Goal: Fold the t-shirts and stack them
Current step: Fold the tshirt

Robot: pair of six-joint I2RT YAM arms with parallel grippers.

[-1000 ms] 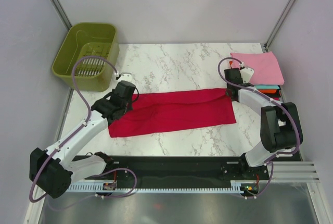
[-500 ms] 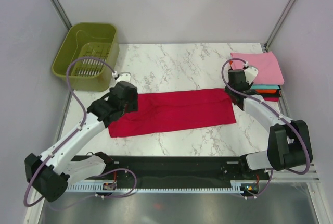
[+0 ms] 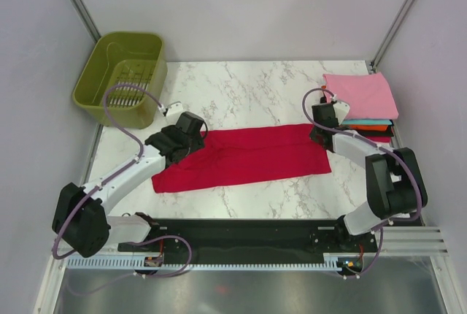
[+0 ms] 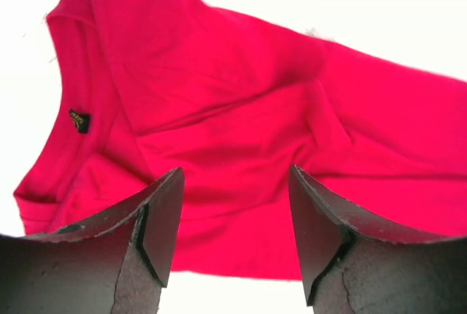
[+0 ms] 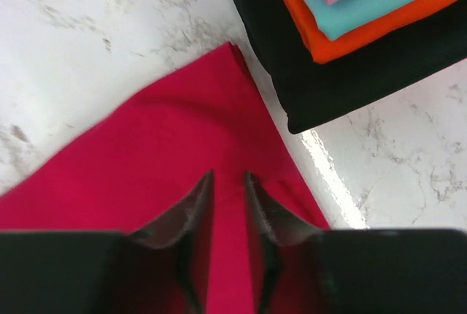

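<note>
My left gripper [image 4: 233, 175] gapes wide and empty over the one crimson t-shirt [image 3: 248, 155], spread mid-table. At its hem my right gripper [image 5: 228, 177] is nearly closed; I cannot tell if it pinches cloth. Beside it I count four folded shirts [image 5: 343, 7], stacked and partly cut off.

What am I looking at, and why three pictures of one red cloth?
Two robot arms are bolted to a marble table. One picture looks down from above. The other two come from wrist cameras, so the dark wedges are each arm's own fingers. A crimson t-shirt lies flat. The left gripper hangs open over its collar end, holding nothing. The right gripper has fingers nearly together at the other end; whether they pinch cloth is unclear. Beside it sits a stack of folded shirts, pink on top. An olive basket stands far left.
</note>
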